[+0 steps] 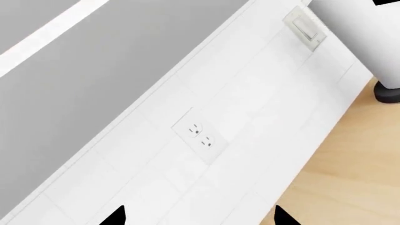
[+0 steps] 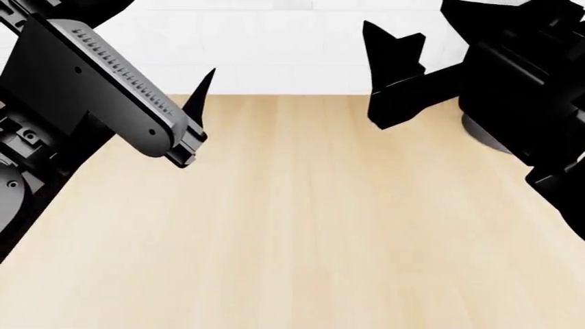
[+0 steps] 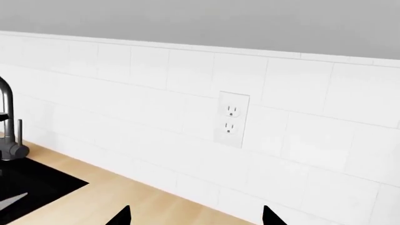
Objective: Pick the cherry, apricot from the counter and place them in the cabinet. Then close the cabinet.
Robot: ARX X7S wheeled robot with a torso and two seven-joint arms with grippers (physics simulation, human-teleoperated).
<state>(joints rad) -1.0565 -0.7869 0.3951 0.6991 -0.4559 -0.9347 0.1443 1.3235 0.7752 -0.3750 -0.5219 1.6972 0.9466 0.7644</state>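
my left claw [image 2: 203, 86] wide, holding nothing | my right claw [image 2: 393, 41] wide, holding nothing | both above counter [image 2: 274, 226] near back edge | cherry, apricot: not visible in any view

No readable text, label, brand, number or sign appears on anything in these views.

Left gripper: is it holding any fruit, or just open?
Open and empty: the left gripper shows spread fingertips with only tiled wall between them in its wrist view.
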